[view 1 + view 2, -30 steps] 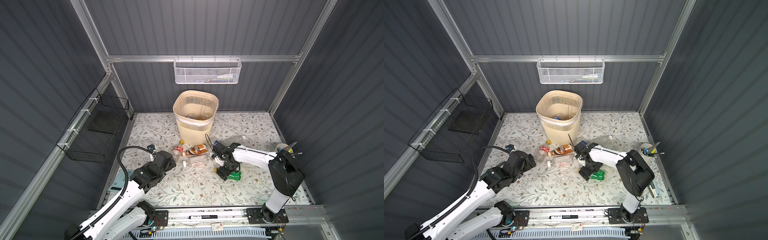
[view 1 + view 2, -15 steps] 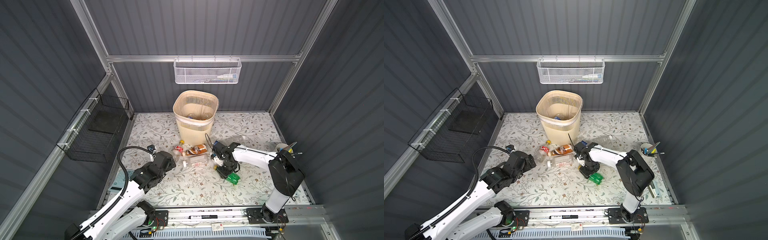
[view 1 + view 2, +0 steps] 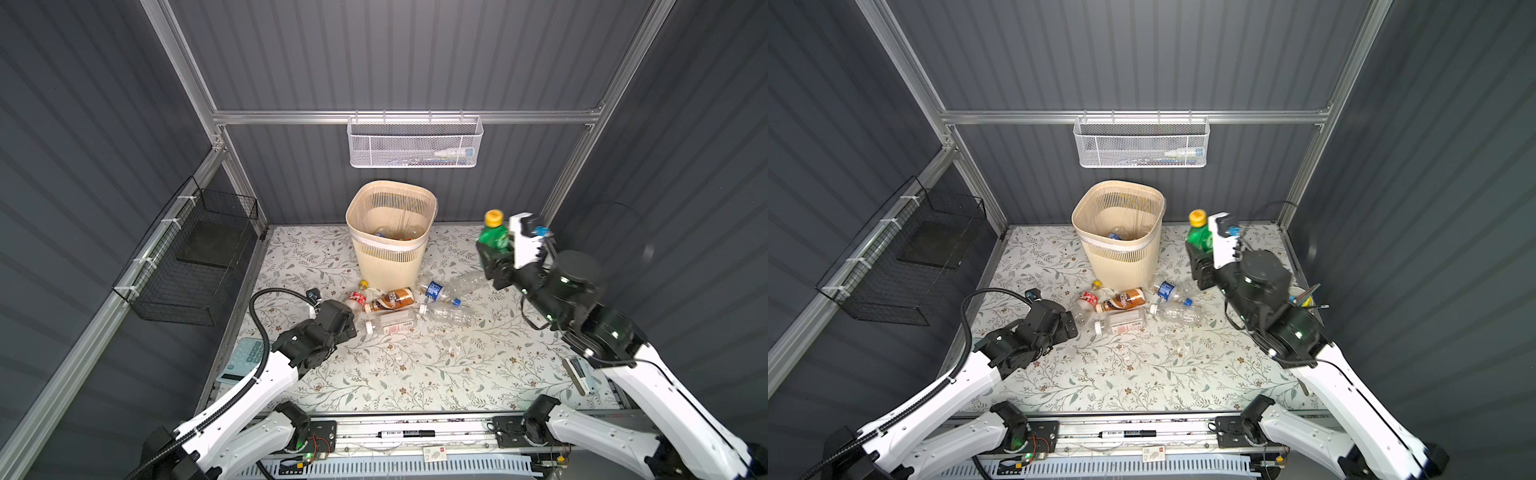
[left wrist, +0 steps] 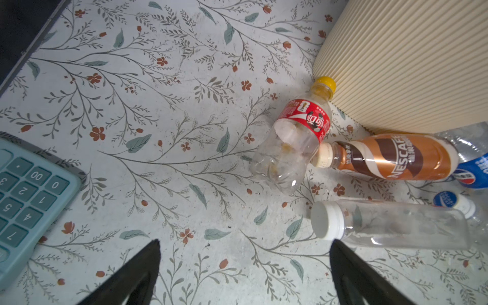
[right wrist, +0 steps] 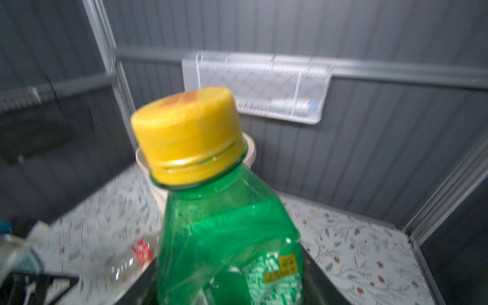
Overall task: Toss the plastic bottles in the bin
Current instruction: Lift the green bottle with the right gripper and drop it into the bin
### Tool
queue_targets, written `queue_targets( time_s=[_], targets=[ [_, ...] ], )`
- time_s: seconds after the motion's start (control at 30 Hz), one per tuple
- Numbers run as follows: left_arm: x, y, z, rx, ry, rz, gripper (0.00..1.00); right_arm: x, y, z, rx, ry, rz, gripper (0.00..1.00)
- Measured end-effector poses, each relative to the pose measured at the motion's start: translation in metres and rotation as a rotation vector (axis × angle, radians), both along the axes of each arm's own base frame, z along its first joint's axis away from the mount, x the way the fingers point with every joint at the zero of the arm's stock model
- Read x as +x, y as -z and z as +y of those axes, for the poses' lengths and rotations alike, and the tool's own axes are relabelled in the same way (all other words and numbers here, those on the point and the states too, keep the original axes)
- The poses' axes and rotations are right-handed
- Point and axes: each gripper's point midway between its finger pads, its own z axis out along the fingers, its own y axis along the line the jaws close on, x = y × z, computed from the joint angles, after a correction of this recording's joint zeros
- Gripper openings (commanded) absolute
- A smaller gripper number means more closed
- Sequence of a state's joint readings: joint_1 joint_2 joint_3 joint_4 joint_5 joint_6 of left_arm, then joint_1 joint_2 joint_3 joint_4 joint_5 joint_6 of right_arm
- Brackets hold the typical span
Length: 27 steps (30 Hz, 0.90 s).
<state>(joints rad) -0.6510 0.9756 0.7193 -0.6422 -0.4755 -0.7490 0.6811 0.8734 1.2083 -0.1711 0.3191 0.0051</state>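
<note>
My right gripper (image 3: 495,254) (image 3: 1201,254) (image 5: 229,280) is shut on a green bottle (image 3: 493,237) (image 3: 1198,237) (image 5: 227,224) with a yellow cap, held upright in the air to the right of the beige bin (image 3: 390,259) (image 3: 1121,264) (image 4: 406,66). Bottles lie inside the bin (image 3: 395,232). On the floor before it lie a red-label bottle (image 3: 357,299) (image 4: 293,148), a brown bottle (image 3: 390,300) (image 4: 390,158), a clear white-capped bottle (image 3: 390,324) (image 4: 396,227) and a blue-label bottle (image 3: 436,291). My left gripper (image 3: 351,326) (image 3: 1073,322) (image 4: 244,245) is open and empty, low beside the white-capped bottle.
A teal calculator (image 3: 245,357) (image 4: 26,190) lies at the mat's left edge. A black wire basket (image 3: 195,266) hangs on the left wall, a white mesh basket (image 3: 415,143) on the back wall. A pen cup (image 3: 1304,297) stands at the right, behind my right arm.
My right gripper closed on the green bottle on the floor and lifted it up and back to the right of the bin. The left arm has moved slightly to the right.
</note>
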Motion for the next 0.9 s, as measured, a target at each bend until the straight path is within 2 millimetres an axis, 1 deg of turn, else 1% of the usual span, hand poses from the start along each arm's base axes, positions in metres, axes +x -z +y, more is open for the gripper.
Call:
queue_targets(
  time_s=[0.07,0.1,0.13,0.2,0.27,0.3,0.33,0.37,0.4,0.43,0.47,0.5,0.57,0.6,0.67,0.7,0.73,0.77,0.87,0.9],
  targets=[
    [0.002,0.004,-0.005,0.013,0.032,0.019,1.00,-0.005,-0.032,-0.008,0.095,0.022,-0.139,0.44],
    [0.003,0.005,-0.008,0.018,0.050,0.029,1.00,-0.003,-0.044,-0.007,0.126,0.027,-0.188,0.45],
    [0.004,0.005,-0.011,0.020,0.066,0.032,1.00,0.001,-0.051,-0.003,0.143,0.027,-0.216,0.46],
    [0.009,0.002,-0.019,0.015,0.098,0.028,1.00,0.021,-0.062,0.017,0.147,0.004,-0.230,0.47],
    [0.013,-0.002,-0.025,0.010,0.124,0.021,1.00,0.048,-0.072,0.048,0.124,-0.049,-0.205,0.50],
    [0.015,-0.003,-0.028,0.009,0.137,0.019,1.00,0.066,-0.074,0.068,0.105,-0.087,-0.174,0.52],
    [0.016,-0.004,-0.030,0.010,0.146,0.021,1.00,0.081,-0.074,0.085,0.082,-0.122,-0.137,0.56],
    [0.017,-0.004,-0.031,0.013,0.155,0.023,1.00,0.099,-0.071,0.107,0.054,-0.172,-0.085,0.61],
    [0.017,-0.004,-0.032,0.017,0.164,0.027,1.00,0.116,-0.064,0.125,0.015,-0.205,-0.012,0.75],
    [0.018,-0.004,-0.033,0.021,0.168,0.030,1.00,0.130,-0.059,0.138,-0.003,-0.226,0.039,0.97],
    [0.018,-0.005,-0.033,0.029,0.174,0.033,1.00,0.145,-0.049,0.150,-0.035,-0.239,0.099,0.99],
    [0.018,-0.006,-0.033,0.037,0.181,0.036,1.00,0.155,-0.034,0.157,-0.062,-0.244,0.155,0.99],
    [0.018,-0.009,-0.034,0.052,0.197,0.036,1.00,0.163,0.004,0.159,-0.117,-0.226,0.283,0.99],
    [0.017,-0.012,-0.035,0.064,0.208,0.031,1.00,0.163,0.024,0.153,-0.144,-0.206,0.346,0.99],
    [0.016,-0.018,-0.040,0.086,0.237,0.019,1.00,0.156,0.043,0.140,-0.162,-0.171,0.403,0.99],
    [0.015,-0.022,-0.044,0.103,0.258,0.006,1.00,0.149,0.049,0.130,-0.165,-0.153,0.423,0.99],
    [0.013,-0.027,-0.049,0.120,0.280,-0.008,1.00,0.142,0.048,0.122,-0.162,-0.138,0.428,0.99],
    [0.012,-0.032,-0.054,0.141,0.306,-0.024,1.00,0.135,0.041,0.112,-0.151,-0.122,0.421,0.99],
    [0.009,-0.046,-0.078,0.198,0.402,-0.065,1.00,0.117,0.004,0.084,-0.088,-0.074,0.354,0.99],
    [0.008,-0.048,-0.086,0.213,0.433,-0.071,1.00,0.112,-0.004,0.075,-0.070,-0.058,0.335,0.99]
  ],
)
